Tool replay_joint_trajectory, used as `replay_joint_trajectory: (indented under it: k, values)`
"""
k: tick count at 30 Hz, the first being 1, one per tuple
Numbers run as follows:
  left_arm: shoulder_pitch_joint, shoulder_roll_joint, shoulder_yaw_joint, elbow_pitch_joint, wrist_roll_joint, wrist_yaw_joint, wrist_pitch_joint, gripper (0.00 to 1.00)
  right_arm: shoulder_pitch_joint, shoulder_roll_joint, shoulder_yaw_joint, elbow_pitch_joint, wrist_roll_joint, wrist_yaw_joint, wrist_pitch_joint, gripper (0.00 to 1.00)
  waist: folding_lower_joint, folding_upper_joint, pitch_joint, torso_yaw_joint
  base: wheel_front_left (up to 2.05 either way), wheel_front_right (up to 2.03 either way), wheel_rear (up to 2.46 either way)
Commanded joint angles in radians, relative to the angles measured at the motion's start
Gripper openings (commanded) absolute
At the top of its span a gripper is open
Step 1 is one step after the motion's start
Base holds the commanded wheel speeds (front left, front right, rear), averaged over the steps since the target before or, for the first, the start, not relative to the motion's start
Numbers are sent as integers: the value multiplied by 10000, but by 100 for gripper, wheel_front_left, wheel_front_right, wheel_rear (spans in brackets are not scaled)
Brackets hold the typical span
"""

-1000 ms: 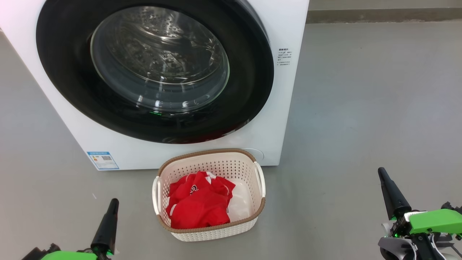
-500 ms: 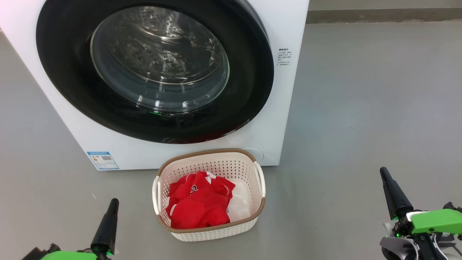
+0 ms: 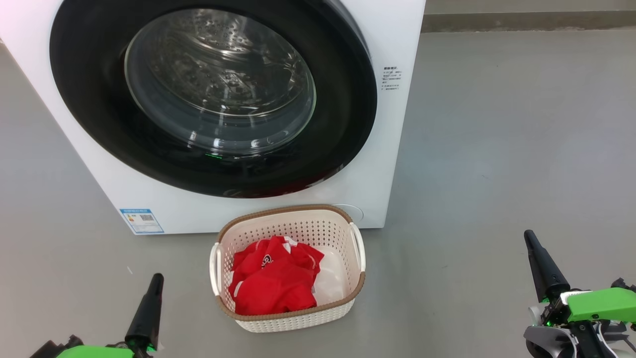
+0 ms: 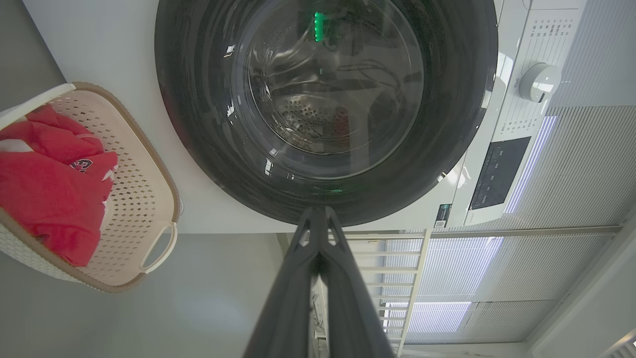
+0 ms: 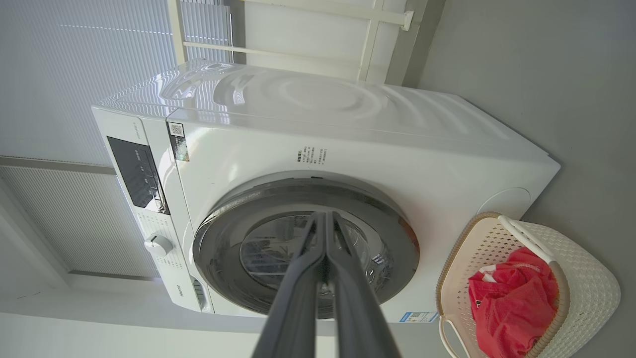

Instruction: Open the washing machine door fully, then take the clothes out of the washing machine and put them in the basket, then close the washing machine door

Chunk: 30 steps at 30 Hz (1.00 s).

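Both pincers are idle and empty: left pincer [image 3: 155, 284] low at my left, right pincer [image 3: 531, 243] low at my right, each with its fingers pressed together, touching nothing, well apart from the machine. The red clothes [image 3: 273, 283] sit bunched in the basket [image 3: 293, 211], which stands on the floor [image 3: 497, 149] just in front of the washing machine [image 3: 392, 164]. The washing machine door [image 3: 213, 94] looks seated against the front panel, and the drum behind the glass reads empty. My read: last step is essentially done, and what's left is confirming the close. Can't tell from here whether the latch caught. If it needs a nudge, I'd press with closed fingertips on the black ring at the side away from the hinge, not on the glass bowl, pushing straight in and slow. Keep the approach above the basket so I don't kick it or snag the fabric. Otherwise hold the arms low and clear.
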Motion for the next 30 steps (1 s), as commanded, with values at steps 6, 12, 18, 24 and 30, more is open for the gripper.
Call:
replay_joint_trajectory:
  k: [6,12,18,24,30]
  values:
    - [-412,185,259,-204,-69,-71,42,0,-414,-79,177,-241,-56,-6,72,0,0,0,0,0,0,0,0]
    - [-412,185,258,-204,-69,-71,42,0,-415,-67,161,-240,-70,-6,85,0,0,0,0,0,0,0,0]
    - [-412,185,258,-204,-69,-71,42,0,-416,-57,145,-239,-82,-6,97,0,0,0,0,0,0,0,0]
    - [-412,185,258,-204,-69,-71,42,0,-418,-47,131,-239,-94,-6,109,0,0,0,0,0,0,0,0]
    - [-412,185,258,-205,-69,-71,42,0,-419,-38,118,-238,-105,-6,119,0,0,0,0,0,0,0,0]
